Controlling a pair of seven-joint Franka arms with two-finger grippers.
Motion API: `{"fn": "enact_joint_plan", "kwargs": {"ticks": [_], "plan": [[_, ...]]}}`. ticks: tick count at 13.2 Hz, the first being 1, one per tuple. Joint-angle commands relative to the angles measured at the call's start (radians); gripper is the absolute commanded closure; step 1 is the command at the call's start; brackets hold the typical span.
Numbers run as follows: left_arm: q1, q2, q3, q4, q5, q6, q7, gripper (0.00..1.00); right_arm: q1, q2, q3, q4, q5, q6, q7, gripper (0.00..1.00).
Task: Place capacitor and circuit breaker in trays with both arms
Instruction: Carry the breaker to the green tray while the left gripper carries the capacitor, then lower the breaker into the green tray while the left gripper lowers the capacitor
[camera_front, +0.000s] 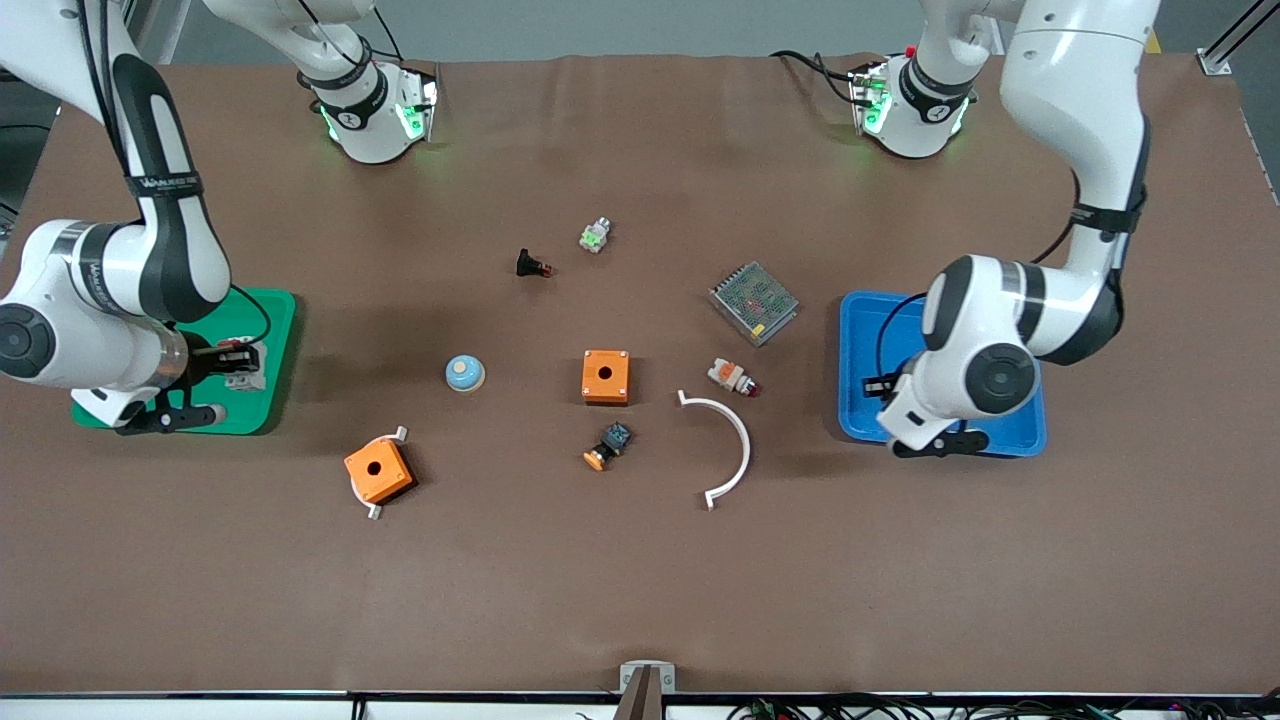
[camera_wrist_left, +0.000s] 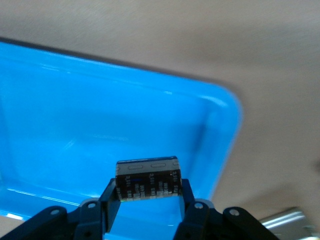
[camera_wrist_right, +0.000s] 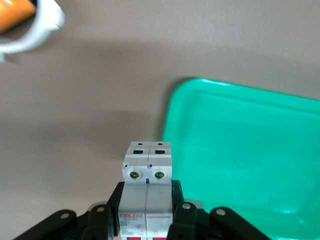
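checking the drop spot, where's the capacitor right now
The capacitor is clamped in the left end effector, over the blue tray at the left arm's end of the table.

Left arm reaches from its base down to the table's left-arm end, elbow bent; the left gripper (camera_wrist_left: 148, 200) is up in the air, fingers (camera_wrist_left: 111, 197) clamped on a small block. Right arm mirrors this at the right-arm end; the right gripper (camera_wrist_right: 148, 210) is likewise aloft, fingers (camera_wrist_right: 180, 212) closed on a block.
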Motion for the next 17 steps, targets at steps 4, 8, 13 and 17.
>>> {"fn": "enact_joint_plan", "kwargs": {"ticks": [4,8,13,17], "plan": [[0.062,0.054,-0.010,-0.031,-0.015,0.061,0.147,0.89,-0.142,-0.016,0.024,-0.110,-0.021,0.115,-0.192,0.99],[0.059,0.081,-0.008,-0.036,-0.016,0.061,0.186,0.53,-0.199,0.041,0.024,-0.109,-0.021,0.164,-0.273,0.98],[0.058,0.063,-0.008,0.015,-0.016,0.053,0.185,0.00,-0.210,0.088,0.025,-0.104,-0.021,0.205,-0.275,0.68],[0.070,-0.061,-0.002,0.039,-0.016,0.058,0.163,0.00,-0.201,0.073,0.033,-0.072,-0.020,0.135,-0.274,0.00]]}}
